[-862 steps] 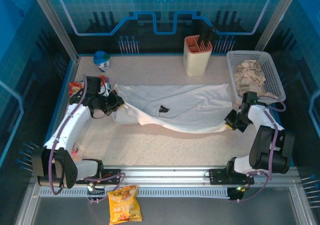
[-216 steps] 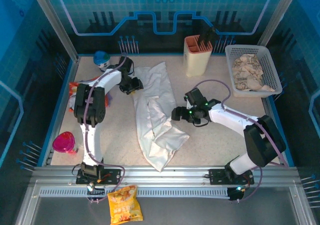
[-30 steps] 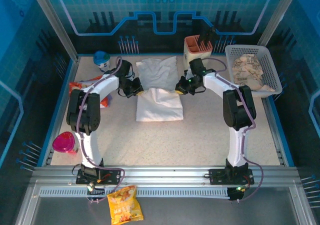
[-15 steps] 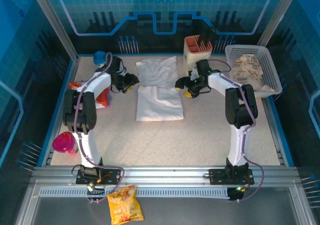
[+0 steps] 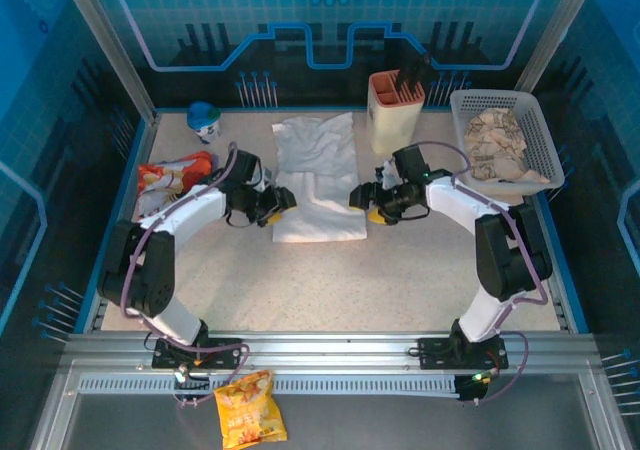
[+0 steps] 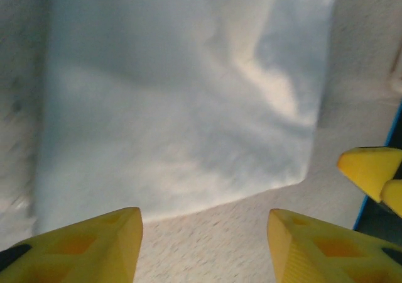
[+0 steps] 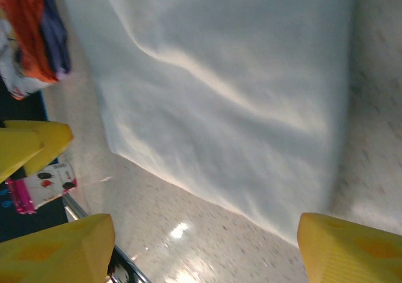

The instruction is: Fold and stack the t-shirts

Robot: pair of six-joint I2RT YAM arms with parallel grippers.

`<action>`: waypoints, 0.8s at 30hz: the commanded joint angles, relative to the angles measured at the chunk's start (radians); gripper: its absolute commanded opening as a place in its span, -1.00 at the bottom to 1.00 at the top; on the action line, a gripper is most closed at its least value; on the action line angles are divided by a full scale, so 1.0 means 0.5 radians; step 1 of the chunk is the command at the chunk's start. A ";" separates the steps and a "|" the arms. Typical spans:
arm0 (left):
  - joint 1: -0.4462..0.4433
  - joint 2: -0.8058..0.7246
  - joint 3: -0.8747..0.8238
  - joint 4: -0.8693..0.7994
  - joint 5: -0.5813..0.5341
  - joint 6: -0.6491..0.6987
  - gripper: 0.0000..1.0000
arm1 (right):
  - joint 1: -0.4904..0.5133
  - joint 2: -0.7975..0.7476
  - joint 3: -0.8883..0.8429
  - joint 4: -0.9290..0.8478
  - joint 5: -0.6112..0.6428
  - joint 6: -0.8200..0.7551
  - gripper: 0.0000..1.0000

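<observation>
Yellow-fingered left gripper [image 5: 278, 203]: jaws spread, nothing held, just beside left edge of folded t-shirt [image 5: 320, 210], which lies mid-table. Behind it, touching, near table's far edge: second t-shirt [image 5: 316, 137]. Right gripper [image 5: 362, 198]: jaws spread, nothing held, just beside folded t-shirt's right edge.

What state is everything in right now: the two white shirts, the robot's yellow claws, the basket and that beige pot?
Near t-shirt: folded into a flat rectangle.
Far t-shirt: folded, slightly rumpled, lying behind the near one, not stacked.
Left gripper: open, holding nothing.
Right gripper: open, holding nothing.
Basket: upright, holding crumpled pale material.
Beige holder: upright, dark tools sticking out.
</observation>
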 commanded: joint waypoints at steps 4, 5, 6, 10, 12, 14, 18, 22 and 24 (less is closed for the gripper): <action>0.019 -0.251 -0.303 -0.118 -0.167 0.183 0.23 | 0.040 -0.057 -0.162 -0.048 0.132 -0.042 0.56; 0.019 -0.262 -0.349 -0.087 -0.164 0.182 0.25 | 0.048 -0.044 -0.168 -0.054 0.156 -0.054 0.56; 0.019 -0.261 -0.396 -0.035 -0.146 0.169 0.26 | 0.054 -0.024 -0.175 -0.037 0.146 -0.042 0.56; 0.019 -0.169 -0.474 0.150 -0.094 0.154 0.28 | 0.073 0.050 -0.226 0.098 0.084 0.026 0.54; 0.020 -0.075 -0.449 0.177 -0.112 0.165 0.27 | 0.094 0.094 -0.206 0.114 0.078 0.043 0.53; 0.025 0.005 -0.426 0.223 -0.097 0.166 0.27 | 0.114 0.123 -0.185 0.119 0.094 0.050 0.50; 0.037 0.119 -0.414 0.383 -0.017 0.118 0.25 | 0.126 0.159 -0.174 0.161 0.089 0.086 0.43; 0.040 0.172 -0.417 0.504 -0.001 0.061 0.15 | 0.132 0.174 -0.169 0.198 0.082 0.114 0.37; 0.043 0.207 -0.415 0.559 0.006 0.033 0.09 | 0.135 0.198 -0.163 0.216 0.080 0.129 0.30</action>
